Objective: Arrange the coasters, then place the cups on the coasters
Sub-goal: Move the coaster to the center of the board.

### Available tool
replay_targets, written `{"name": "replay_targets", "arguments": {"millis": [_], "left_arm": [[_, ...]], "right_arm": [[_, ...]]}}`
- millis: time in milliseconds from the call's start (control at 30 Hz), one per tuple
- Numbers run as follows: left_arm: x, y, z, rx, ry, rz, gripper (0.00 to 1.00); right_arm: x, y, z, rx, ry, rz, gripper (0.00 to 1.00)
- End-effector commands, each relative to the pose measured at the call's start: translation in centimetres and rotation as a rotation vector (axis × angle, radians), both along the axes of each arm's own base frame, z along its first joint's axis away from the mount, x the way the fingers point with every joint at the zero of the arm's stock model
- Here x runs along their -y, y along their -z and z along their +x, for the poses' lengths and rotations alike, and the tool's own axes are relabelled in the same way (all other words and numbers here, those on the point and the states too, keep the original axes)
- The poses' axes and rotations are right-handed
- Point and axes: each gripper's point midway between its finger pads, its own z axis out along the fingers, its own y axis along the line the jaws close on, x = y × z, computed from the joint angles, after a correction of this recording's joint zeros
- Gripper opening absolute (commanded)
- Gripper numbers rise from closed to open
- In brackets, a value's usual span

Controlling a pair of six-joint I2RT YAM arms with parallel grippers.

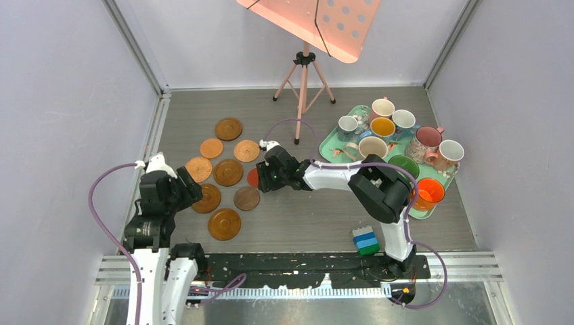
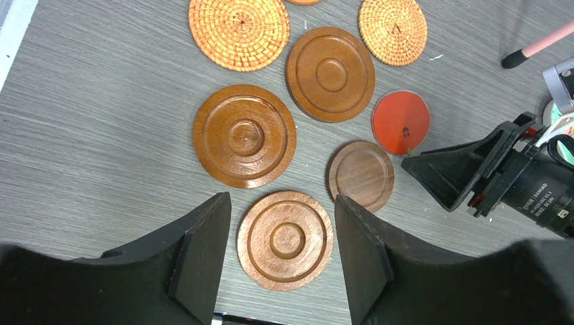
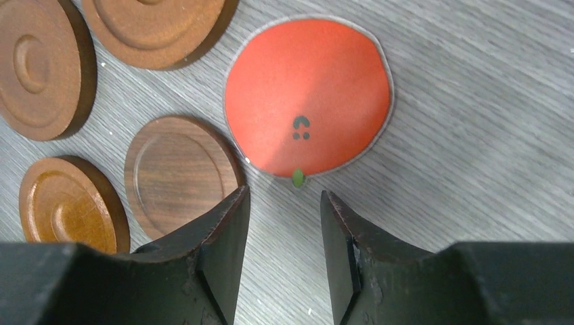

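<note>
Several round coasters lie left of centre, among them woven ones (image 1: 211, 147) and grooved wooden ones (image 1: 228, 172). My left gripper (image 2: 281, 198) hangs open above a grooved brown coaster (image 2: 285, 240), touching nothing. A flat red coaster (image 3: 308, 95) lies just ahead of my right gripper (image 3: 284, 192), which is open with only bare table between its fingers. A dark brown coaster (image 3: 179, 176) sits beside its left finger. Several cups (image 1: 382, 108) stand on the mint tray (image 1: 329, 145) at the right, one orange inside (image 1: 429, 193).
A pink tripod stand (image 1: 303, 74) rises at the back centre. A stack of green, blue and white blocks (image 1: 366, 240) sits near the right arm's base. Grey walls close in both sides. In the left wrist view the right gripper's fingers (image 2: 467, 172) reach in beside the red coaster.
</note>
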Motion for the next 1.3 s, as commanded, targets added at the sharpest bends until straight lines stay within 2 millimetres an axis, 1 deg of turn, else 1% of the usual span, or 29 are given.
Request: {"name": "replay_targets", "arguments": {"millis": [0,67,367,500,800,867,933,967,1000,1033,1067,1100,1133,1167,1200,1233,1267], "left_arm": [[0.1,-1.2,0.4,0.036,0.006,0.002,0.60],[0.1,-1.2,0.5,0.035,0.005,0.003,0.60],[0.1,-1.1,0.5,0.032,0.006,-0.002,0.60],[0.1,-1.1,0.4,0.032,0.007,-0.002,0.60],[0.2,-1.1,0.4,0.036,0.011,-0.005,0.60],[0.4,-1.1,0.4,0.036,0.018,-0.008,0.60],[0.6,-1.2,0.4,0.042,0.029,-0.013,0.61],[0.7,-1.3,0.4,0.046,0.034,-0.015,0.61],[1.0,-1.3,0.5,0.048,0.049,-0.024,0.61],[1.4,-1.4,0.5,0.049,0.074,-0.038,0.61],[1.8,-1.4,0.5,0.051,0.096,-0.048,0.62],[2.3,-1.6,0.5,0.057,0.123,-0.060,0.63],[2.8,-1.8,0.5,0.060,0.146,-0.071,0.63],[3.2,-1.9,0.4,0.065,0.168,-0.080,0.65],[3.6,-2.1,0.4,0.073,0.192,-0.090,0.66],[4.1,-2.2,0.4,0.076,0.215,-0.105,0.67],[4.8,-2.4,0.5,0.088,0.251,-0.125,0.69]], "right_arm": [[-1.5,-0.5,1.6,0.031,0.029,0.048,0.50],[-1.3,-0.2,2.1,0.042,0.054,0.034,0.50],[-0.2,-0.2,4.6,0.128,0.136,-0.040,0.49],[0.2,0.2,4.9,0.128,0.144,-0.077,0.49],[-0.1,-0.5,5.2,0.138,0.126,-0.068,0.49],[0.0,-1.2,5.0,0.144,0.110,-0.062,0.49],[0.1,-3.3,4.7,0.163,0.100,-0.039,0.49],[0.3,-3.8,4.5,0.164,0.094,-0.038,0.49],[0.5,-5.3,4.3,0.178,0.086,-0.020,0.50],[0.8,-5.8,3.9,0.175,0.078,-0.018,0.50],[1.2,-7.4,3.5,0.190,0.073,0.000,0.50],[1.6,-7.9,3.1,0.186,0.068,-0.001,0.50],[2.3,-9.3,2.5,0.198,0.067,0.016,0.51],[3.1,-9.2,1.9,0.190,0.066,0.001,0.52],[3.7,-11.2,1.4,0.212,0.072,0.030,0.53],[4.8,-10.9,0.8,0.203,0.076,0.010,0.54],[5.4,-12.7,0.4,0.225,0.081,0.036,0.56]]}}
